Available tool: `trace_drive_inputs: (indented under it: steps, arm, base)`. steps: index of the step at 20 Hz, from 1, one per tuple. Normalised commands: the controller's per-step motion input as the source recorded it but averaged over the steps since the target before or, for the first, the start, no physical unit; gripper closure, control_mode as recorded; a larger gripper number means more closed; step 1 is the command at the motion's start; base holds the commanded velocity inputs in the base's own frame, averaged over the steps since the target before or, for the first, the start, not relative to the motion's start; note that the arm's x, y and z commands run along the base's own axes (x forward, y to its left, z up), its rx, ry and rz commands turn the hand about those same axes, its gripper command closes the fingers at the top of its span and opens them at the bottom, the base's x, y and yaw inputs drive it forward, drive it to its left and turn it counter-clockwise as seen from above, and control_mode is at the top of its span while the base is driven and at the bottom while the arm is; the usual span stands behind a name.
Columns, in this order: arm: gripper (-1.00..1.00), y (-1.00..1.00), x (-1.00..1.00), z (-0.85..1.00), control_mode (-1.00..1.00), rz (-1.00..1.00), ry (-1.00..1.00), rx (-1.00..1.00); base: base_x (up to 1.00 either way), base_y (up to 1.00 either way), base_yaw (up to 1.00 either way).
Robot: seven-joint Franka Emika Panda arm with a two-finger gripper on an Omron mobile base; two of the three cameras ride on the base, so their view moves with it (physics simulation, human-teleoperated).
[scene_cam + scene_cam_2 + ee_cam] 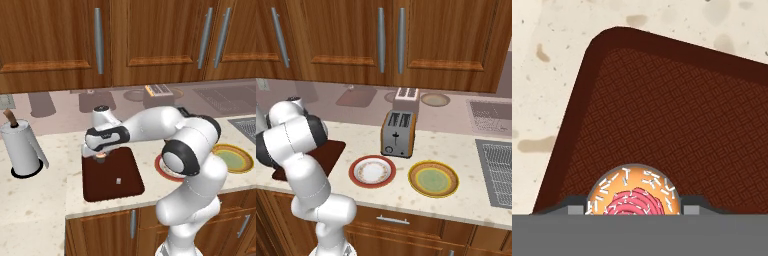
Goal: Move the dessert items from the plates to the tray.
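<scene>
My two-finger gripper hangs over the flat dark brown rectangular tray, near one of its rounded corners. Between my two dark finger tips sits the small cupcake with pink frosting and white sprinkles, one tip on each side of it, so my jaws are closed around it at a middling width. I cannot tell whether the cupcake rests on the tray floor or hangs just above it.

From the left base view, my hand is at the far end of the tray, and the tiny pale whitish cube-like morsel lies on the tray nearer to the base than my hand, apart from the cupcake.

Off to my right, beyond the tray's edge, lies the round white plate with a red-brown rim, and further right, just beside it, the round yellow-green plate with an orange rim. Behind these two plates stands a silver toaster with orange sides on the pale speckled stone counter.
</scene>
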Motion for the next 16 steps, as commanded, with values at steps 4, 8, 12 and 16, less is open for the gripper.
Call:
trace_drive_inputs:
  steps: [4, 8, 12, 16]
  arm:
    - [1.0, 0.0, 0.0, -0.38, -1.0, 0.0, 0.0, 0.0]
    - [1.0, 0.0, 0.0, -0.31, -1.0, 0.0, 0.0, 0.01]
    - [1.0, 0.0, 0.0, -0.24, -1.0, 0.0, 0.0, 0.0]
    - [1.0, 0.0, 0.0, -0.18, -1.0, 0.0, 0.0, 0.0]
  base:
    - [0.0, 0.0, 0.0]
    - [0.0, 0.0, 0.0]
    - [0.0, 0.0, 0.0]
    - [0.0, 0.0, 0.0]
